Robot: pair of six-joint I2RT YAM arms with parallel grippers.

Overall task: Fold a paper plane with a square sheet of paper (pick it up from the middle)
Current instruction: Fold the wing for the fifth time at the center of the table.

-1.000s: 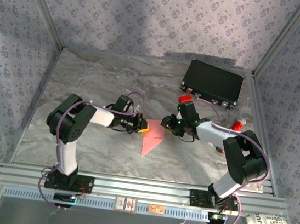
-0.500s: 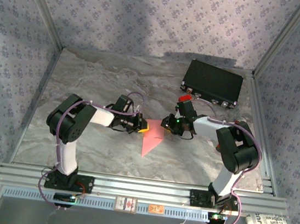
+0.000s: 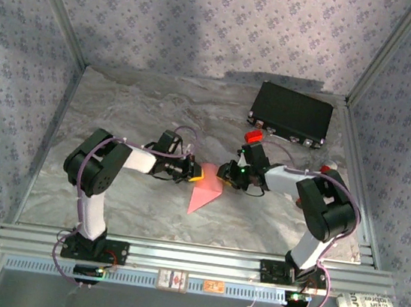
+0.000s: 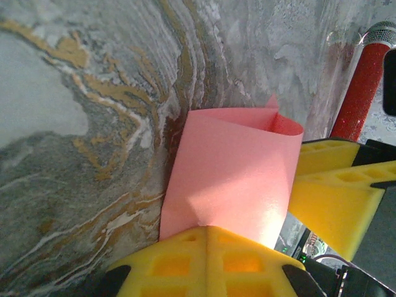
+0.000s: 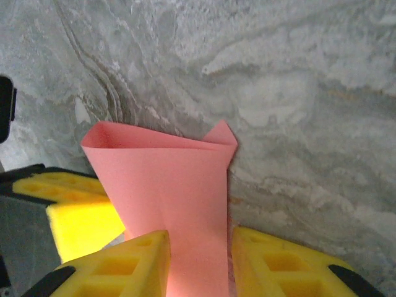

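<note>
The salmon-pink sheet of paper (image 3: 206,193) is folded into a tapering wedge near the middle of the marbled table (image 3: 121,104). Its narrow tip points toward my bases and its wide end lies between my two claws. I cannot tell whether it rests on the marble or hangs just above it.

From my left wrist the fold looks loose: the far end opens into a curled mouth with a small corner poking up behind it. My left claw (image 4: 207,240) is clamped tight on the near edge, its yellow fingers pressed together with the sheet coming out from between them.

My right claw (image 5: 199,247) meets the same paper from the opposite side. Its yellow fingers (image 5: 272,263) stand apart with the paper running down between them. I cannot tell whether they pinch it or only flank it. The two claws nearly meet.

Further out, a small red block (image 3: 253,136) lies just behind my right claw. A black case (image 3: 290,113) sits at the table's far right. A red glittery rod (image 4: 359,86) lies on the marble well to the right of the right claw.
</note>
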